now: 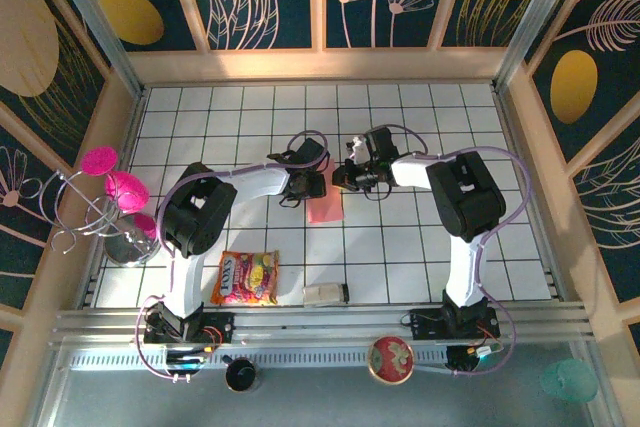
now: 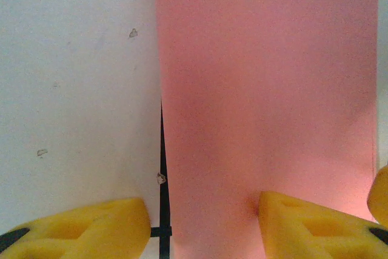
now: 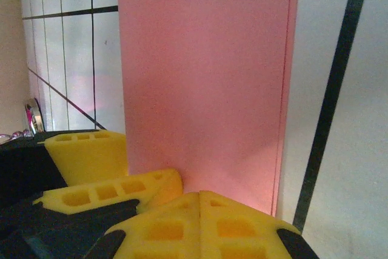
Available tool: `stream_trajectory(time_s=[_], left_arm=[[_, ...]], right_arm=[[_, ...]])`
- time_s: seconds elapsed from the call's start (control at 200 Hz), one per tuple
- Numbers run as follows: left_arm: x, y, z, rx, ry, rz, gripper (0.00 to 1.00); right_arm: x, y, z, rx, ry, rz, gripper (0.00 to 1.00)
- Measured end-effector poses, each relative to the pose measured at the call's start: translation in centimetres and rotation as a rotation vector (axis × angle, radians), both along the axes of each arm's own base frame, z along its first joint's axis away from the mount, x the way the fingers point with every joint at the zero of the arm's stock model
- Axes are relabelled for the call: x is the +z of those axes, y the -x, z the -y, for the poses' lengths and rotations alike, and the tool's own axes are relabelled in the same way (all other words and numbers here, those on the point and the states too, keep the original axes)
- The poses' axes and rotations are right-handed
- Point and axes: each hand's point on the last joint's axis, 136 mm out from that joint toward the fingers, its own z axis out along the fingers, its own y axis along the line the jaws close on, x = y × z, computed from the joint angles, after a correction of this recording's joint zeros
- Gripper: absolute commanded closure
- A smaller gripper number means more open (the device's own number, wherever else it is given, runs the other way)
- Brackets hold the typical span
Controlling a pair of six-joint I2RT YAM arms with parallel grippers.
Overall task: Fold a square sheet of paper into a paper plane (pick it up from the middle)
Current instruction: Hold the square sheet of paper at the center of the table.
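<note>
Top view: the pink paper (image 1: 325,208) lies folded into a narrow strip on the tiled table (image 1: 400,257), about mid-field. My 2 grippers meet about midway along it, the left gripper (image 1: 308,187) by its left edge and the right gripper (image 1: 345,179) by its right. A snack packet (image 1: 245,279) lies well apart, near the left base.

Left wrist: the left gripper (image 2: 203,227) is released, with 1 finger over bare tile and the other on the paper (image 2: 267,101) (its long edge runs between them).

Right wrist: the right gripper (image 3: 200,222) is clenched, tips together over the paper (image 3: 206,83). I cannot tell whether any paper is nipped.
</note>
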Motion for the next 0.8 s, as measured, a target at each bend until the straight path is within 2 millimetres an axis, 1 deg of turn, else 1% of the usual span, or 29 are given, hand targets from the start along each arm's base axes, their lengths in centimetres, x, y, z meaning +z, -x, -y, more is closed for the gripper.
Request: stream_trajectory(time_s=[0.095,0.275,0.591,0.726,0.801], left_arm=[[0.0,0.0,0.0,-0.002,-0.001,0.000,0.44],[0.0,0.0,0.0,-0.003,-0.002,0.001,0.44],[0.0,0.0,0.0,-0.003,-0.004,0.004,0.44],[0.5,0.1,0.1,-0.006,0.015,0.019,0.44],[1.3,0.0,0.4,-0.008,0.041,0.041,0.44]], right_arm=[[-0.3,-0.1,-0.1,0.002,0.002,-0.004,0.94],[-1.6,0.5,0.0,0.010,0.024,-0.044,0.94],[-2.0,0.3,0.0,0.014,0.064,-0.060,0.97],[-2.0,0.3,0.1,0.010,0.070,-0.061,0.98],[-2.1,0.3,0.1,0.009,0.073,-0.062,0.99]])
